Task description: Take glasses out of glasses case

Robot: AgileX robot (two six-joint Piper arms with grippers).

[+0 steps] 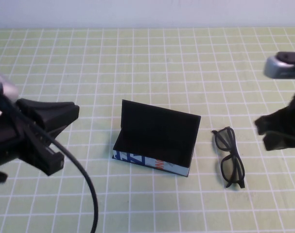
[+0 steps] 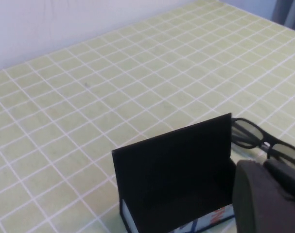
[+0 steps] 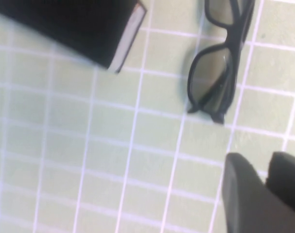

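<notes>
The glasses case [image 1: 157, 141] stands open at the middle of the mat, flap lid raised, its blue and orange printed front facing me. Its inside looks dark and empty. It also shows in the left wrist view [image 2: 176, 174] and the right wrist view [image 3: 74, 24]. The black glasses [image 1: 228, 156] lie on the mat just right of the case, apart from it, and also show in the left wrist view [image 2: 264, 138] and the right wrist view [image 3: 217, 73]. My left gripper [image 1: 75, 109] [image 2: 264, 167] hovers left of the case, shut and empty. My right gripper [image 1: 261, 127] [image 3: 266, 160] is right of the glasses, partly open and empty.
A green grid mat [image 1: 152, 63] covers the table. My grey and black right arm is at the far right. My left arm's black cable [image 1: 84, 184] hangs over the front left of the mat.
</notes>
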